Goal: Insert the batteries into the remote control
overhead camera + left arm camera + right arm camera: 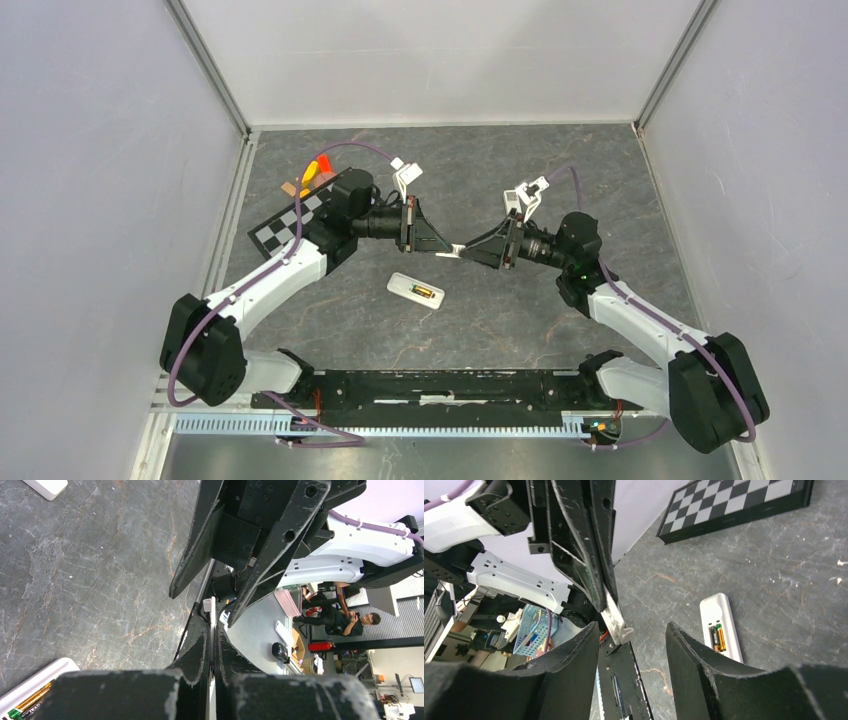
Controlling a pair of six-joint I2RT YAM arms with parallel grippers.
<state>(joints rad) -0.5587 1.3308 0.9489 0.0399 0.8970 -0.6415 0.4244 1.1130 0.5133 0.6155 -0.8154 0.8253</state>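
Batteries (424,293) lie side by side in the open bay of the remote control (402,286). It rests flat on the table (520,320), just near of the spot in the middle of the scene where my two grippers meet. I judge the loading itself done, with the lid the only job left.

My left gripper (212,630) is clamped shut on a thin white cover strip (208,605), holding it edge-on in the air with its free end pointing right. My right gripper (631,630) stands apart, one finger on either side of that free end, and I see no contact yet.

To take the strip over cleanly, I should centre it first. In the right wrist view it sits nearer one of my right fingers (574,675) than the other, so closing now would push it sideways in the left grip. I want to reach further along the strip, past the little tab at its tip, and press on its flat faces. The left should let go only once the right hold feels firm. A thin, slick piece like this could twist or drop onto the table if both grips are loose together.
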